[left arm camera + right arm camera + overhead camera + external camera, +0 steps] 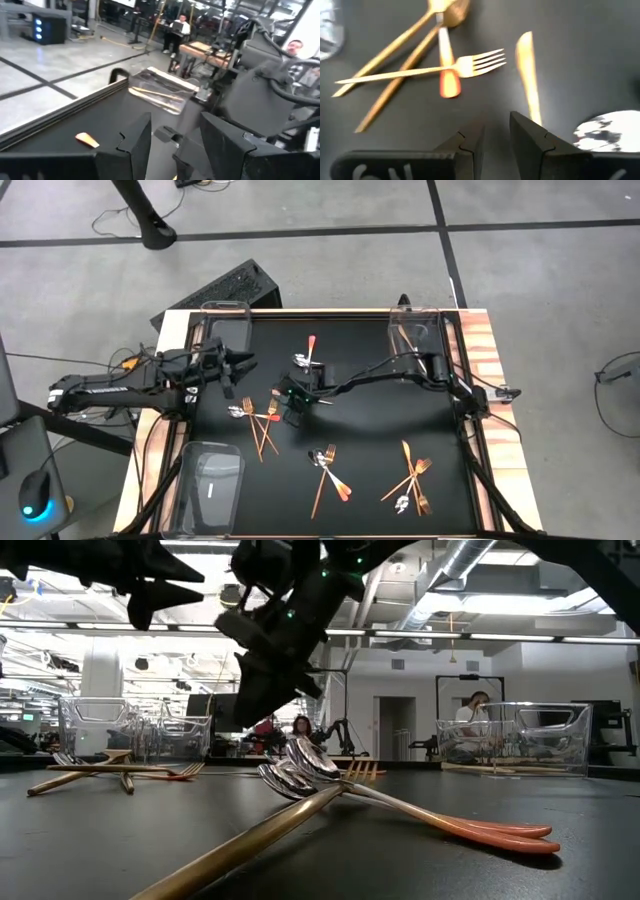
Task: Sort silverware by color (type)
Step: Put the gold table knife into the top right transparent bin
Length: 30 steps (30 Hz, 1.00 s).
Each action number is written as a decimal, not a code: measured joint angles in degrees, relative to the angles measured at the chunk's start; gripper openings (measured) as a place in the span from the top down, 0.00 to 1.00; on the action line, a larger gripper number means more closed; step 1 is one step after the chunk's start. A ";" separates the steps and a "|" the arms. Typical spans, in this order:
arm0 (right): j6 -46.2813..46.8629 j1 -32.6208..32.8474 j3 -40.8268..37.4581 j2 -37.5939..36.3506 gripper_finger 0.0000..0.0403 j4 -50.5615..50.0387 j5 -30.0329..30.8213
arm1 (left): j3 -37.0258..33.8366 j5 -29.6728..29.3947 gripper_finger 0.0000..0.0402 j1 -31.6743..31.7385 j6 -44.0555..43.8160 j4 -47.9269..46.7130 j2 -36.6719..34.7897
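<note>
Gold forks and knives and silver spoons with orange-red handles lie flat on the black mat in three clusters [255,418] [328,470] [412,482]. Silver pieces lie apart near the far side. My right gripper [293,402] [495,134] is open above the mat beside the left cluster. A gold knife [527,75] runs past the outer side of one finger, and a gold fork [470,64] and a spoon's orange handle [449,82] lie ahead of it. My left gripper [238,370] [172,140] is open and raised over the mat's left part.
Clear plastic bins stand at the far left [225,320], the far right [415,335], which holds gold pieces, and the near left [210,485]. The two grippers are close together over the mat's left half. People sit in the room behind [177,27].
</note>
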 joint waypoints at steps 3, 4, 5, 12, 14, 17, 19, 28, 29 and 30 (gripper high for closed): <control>-3.26 -1.66 -0.02 0.00 0.72 0.90 0.14 | 0.00 -2.43 0.61 0.00 0.29 0.05 0.00; -4.32 -2.19 -0.02 0.00 0.72 0.89 0.11 | 0.00 -3.12 0.61 0.00 0.26 0.06 0.00; -5.14 -2.73 -0.02 0.00 0.72 0.70 -0.42 | 0.00 -3.59 0.61 0.00 0.18 -0.25 -0.02; -7.01 -4.37 -0.16 2.38 0.72 0.69 -4.98 | 0.00 -3.66 0.61 0.02 -0.65 -3.26 0.42; -7.58 -4.25 -0.04 4.14 0.72 2.12 -7.17 | 0.00 -4.04 0.61 0.02 -0.65 -5.16 0.40; -7.23 -3.72 0.00 5.58 0.72 0.56 -7.78 | -0.02 -4.25 0.61 0.02 -2.31 -7.71 0.41; -7.37 -3.32 0.07 6.66 0.72 1.90 -7.55 | 0.00 -4.23 0.61 0.02 -3.27 -8.36 0.29; -6.36 -3.57 0.12 6.96 0.72 0.76 -7.56 | 0.00 -5.74 0.61 0.35 -2.55 -7.48 0.31; -6.77 -3.40 -0.01 6.43 0.72 0.47 -7.57 | 0.00 -5.77 0.61 0.35 -2.54 -7.51 0.32; -7.57 -3.20 -0.06 6.14 0.72 0.34 -7.25 | 0.00 -5.87 0.61 0.35 -2.44 -7.69 0.32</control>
